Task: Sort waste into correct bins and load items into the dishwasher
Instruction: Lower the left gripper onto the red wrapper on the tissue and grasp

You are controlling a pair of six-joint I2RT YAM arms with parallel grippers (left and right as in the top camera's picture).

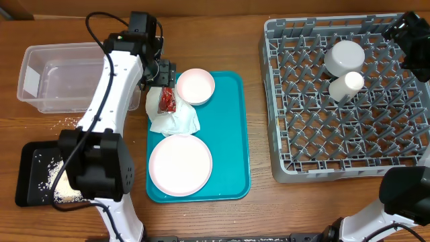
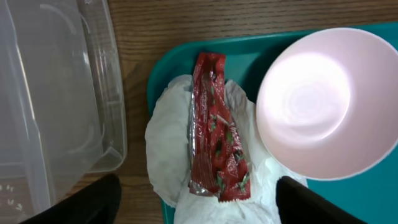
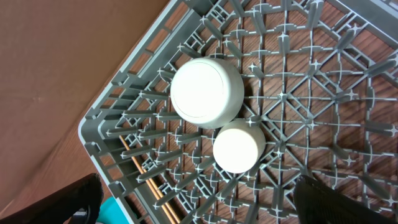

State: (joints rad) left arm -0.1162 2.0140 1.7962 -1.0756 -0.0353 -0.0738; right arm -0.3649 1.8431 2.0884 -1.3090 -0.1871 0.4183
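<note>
The red snack wrapper (image 1: 166,99) (image 2: 214,130) lies on the crumpled white napkin (image 1: 176,121) (image 2: 168,149) at the teal tray's left edge. My left gripper (image 1: 163,78) (image 2: 199,211) is open just above them, with a finger on each side and holding nothing. A small pink bowl (image 1: 195,86) (image 2: 326,99) and a large pink plate (image 1: 180,165) sit on the tray. In the grey dish rack (image 1: 349,161) (image 3: 124,112) an upturned white bowl (image 1: 345,57) (image 3: 206,92) and a whitish cup (image 1: 346,84) (image 3: 239,147) stand, and chopsticks (image 3: 152,180) lie. My right gripper (image 1: 405,32) (image 3: 199,208) is open above the rack.
The clear tub (image 1: 60,74) (image 2: 56,93) stands left of the teal tray (image 1: 232,134). The black tray (image 1: 30,161) at the front left holds loose rice. A few grains lie on the wooden table near the tub.
</note>
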